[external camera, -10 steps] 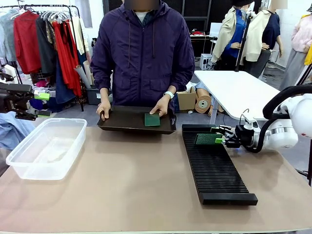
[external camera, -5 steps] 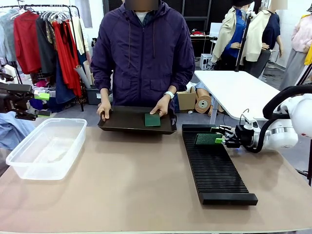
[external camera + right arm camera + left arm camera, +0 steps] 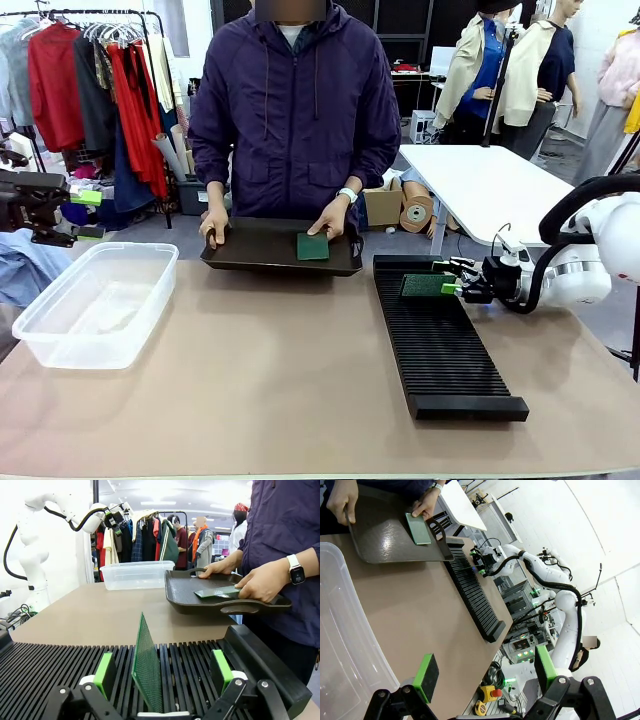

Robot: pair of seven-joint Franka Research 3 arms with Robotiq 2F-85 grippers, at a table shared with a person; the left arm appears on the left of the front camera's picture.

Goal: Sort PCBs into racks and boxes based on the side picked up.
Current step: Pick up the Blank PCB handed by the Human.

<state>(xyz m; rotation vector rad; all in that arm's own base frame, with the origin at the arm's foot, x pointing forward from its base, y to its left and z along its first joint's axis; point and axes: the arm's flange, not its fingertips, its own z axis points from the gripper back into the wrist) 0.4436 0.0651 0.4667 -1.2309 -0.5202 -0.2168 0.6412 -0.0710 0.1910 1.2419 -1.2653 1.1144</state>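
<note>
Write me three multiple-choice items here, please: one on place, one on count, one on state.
1. The standing PCB by the right end effector is: A on the floor; B in a slot of the rack; C held aloft.
2. PCBs on the tray: A one; B three; C five.
3. The left end effector is: A open; B shut on a PCB; C shut on a cloth.
Key: B, its lower edge sits between the ribs; A, a single flat PCB lies there; A, its fingers stand apart, empty.

Dotted green PCB, ribbed black rack, clear tub, black tray, purple jacket.
</note>
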